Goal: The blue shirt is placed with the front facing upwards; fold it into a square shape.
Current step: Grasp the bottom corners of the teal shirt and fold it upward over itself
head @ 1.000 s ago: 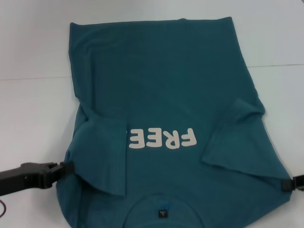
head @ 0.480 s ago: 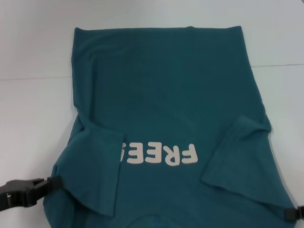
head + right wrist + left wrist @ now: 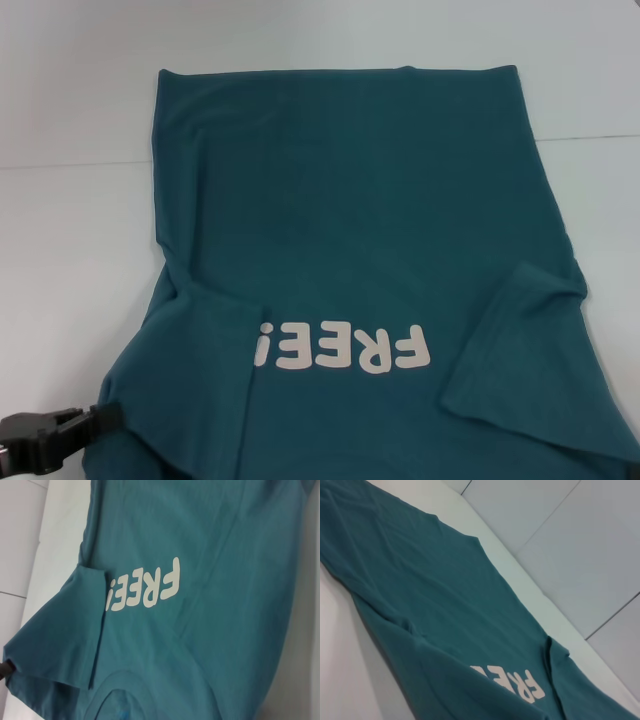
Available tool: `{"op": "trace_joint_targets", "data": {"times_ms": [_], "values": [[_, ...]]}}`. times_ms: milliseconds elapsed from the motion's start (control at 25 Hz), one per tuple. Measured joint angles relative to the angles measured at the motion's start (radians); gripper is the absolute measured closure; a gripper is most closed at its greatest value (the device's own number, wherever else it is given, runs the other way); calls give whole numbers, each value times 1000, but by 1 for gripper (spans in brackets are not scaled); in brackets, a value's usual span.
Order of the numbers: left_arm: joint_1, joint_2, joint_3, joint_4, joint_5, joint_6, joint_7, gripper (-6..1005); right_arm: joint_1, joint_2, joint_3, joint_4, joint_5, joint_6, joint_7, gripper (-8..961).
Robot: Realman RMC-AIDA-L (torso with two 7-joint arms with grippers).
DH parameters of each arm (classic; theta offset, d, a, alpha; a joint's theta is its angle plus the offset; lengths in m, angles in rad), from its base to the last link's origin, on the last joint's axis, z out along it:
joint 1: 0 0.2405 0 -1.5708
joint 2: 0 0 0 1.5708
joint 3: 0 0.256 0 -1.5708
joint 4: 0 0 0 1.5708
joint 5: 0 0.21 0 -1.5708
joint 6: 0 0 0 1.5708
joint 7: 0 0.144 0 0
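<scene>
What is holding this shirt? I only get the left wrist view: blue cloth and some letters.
Observer: In the head view the left gripper pinches the blue shirt at its left shoulder edge.
Operator: What do the letters say?
Observer: The lettering reads FREE! in full.
Operator: Is anything folded?
Observer: Yes, the left sleeve and the right sleeve both lie folded in over the chest.
</scene>
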Motion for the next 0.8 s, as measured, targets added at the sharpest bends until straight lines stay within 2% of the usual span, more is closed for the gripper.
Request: {"op": "trace_joint_targets", "data": {"times_ms": [240, 480, 800], "values": [[12, 0, -49, 3, -9, 63, 0, 982, -22, 2, 0, -6, -5, -34, -4, 907], [18, 0, -51, 0, -10, 80, 2, 982, -45, 8, 10, -26, -1, -63, -16, 906], [-36, 10, -52, -44, -47, 54, 5, 982, 26, 13, 59, -15, 83, -65, -42, 905]]}}
